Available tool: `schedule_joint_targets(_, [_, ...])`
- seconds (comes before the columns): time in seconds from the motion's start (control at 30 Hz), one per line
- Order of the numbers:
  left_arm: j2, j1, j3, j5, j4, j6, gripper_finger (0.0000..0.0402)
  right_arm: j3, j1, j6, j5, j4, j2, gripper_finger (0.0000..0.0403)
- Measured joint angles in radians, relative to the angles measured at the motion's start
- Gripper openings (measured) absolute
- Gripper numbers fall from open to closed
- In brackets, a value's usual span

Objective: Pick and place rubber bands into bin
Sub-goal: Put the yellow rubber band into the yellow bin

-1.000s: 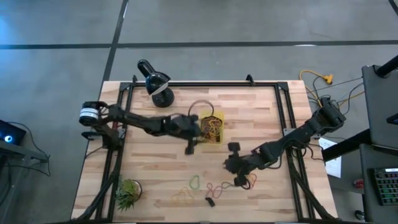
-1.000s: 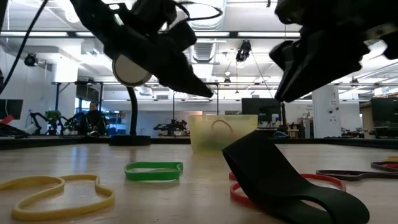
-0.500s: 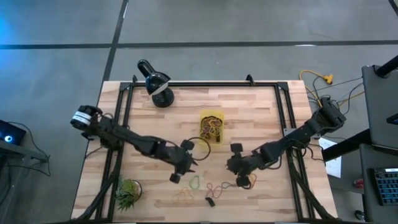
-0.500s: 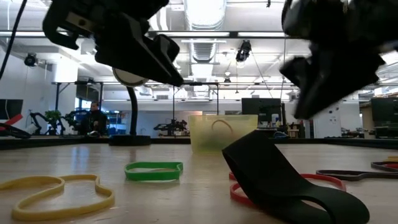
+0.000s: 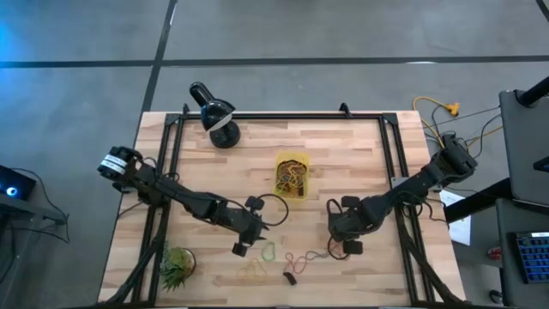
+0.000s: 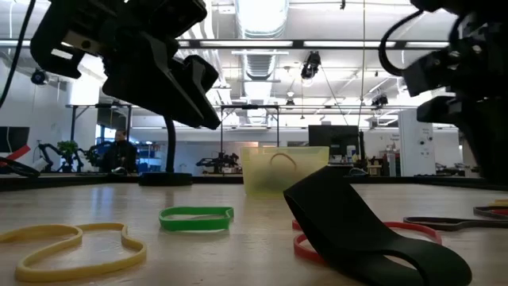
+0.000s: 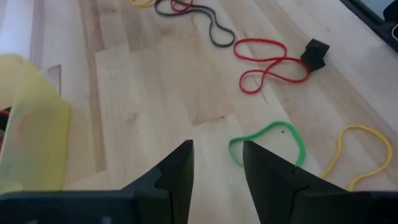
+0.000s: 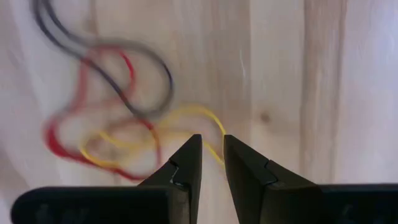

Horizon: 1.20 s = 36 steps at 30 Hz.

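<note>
While hovering low over the wooden worktop (image 5: 343,154), left end effector (image 7: 217,146) with fingers partly open and nothing between them. Just ahead of its tips, a green rubber band (image 6: 196,217) lying flat on the wood; farther on, a red band (image 7: 267,40) twisted in a figure of eight. Beside that arm, in its wrist view, the wall of the yellow bin (image 6: 284,179), standing near the middle of the worktop with a tangle of bands already inside.

On the other side, right end effector (image 8: 212,140) pointing down at a small heap of loops, fingers almost pressed together with only a slim gap left. At the tips, one strand of a yellow band (image 8: 199,109); not possible to tell whether already pinched. Under and around it, red and dark loops, blurred.

Close to the low camera, a wide black band (image 6: 349,222) curled up on the wood.
</note>
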Motion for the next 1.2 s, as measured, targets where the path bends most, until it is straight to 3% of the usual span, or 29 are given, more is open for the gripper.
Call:
schedule_joint_targets(0.3, [0.0,0.0,-0.018,-0.001,0.004,-0.024,0.0123,-0.029,0.027,-0.179,-0.001,-0.095,0.0,0.0061])
schedule_joint_targets(0.57, [0.0,0.0,-0.019,-0.001,0.003,-0.024,0.0123,-0.066,0.026,-0.256,0.0,0.014,0.0,0.0061])
schedule_joint_targets(1.2, [0.0,0.0,-0.026,-0.001,0.003,-0.024,0.0123,-0.111,0.026,-0.238,0.024,0.066,0.017,0.0124])
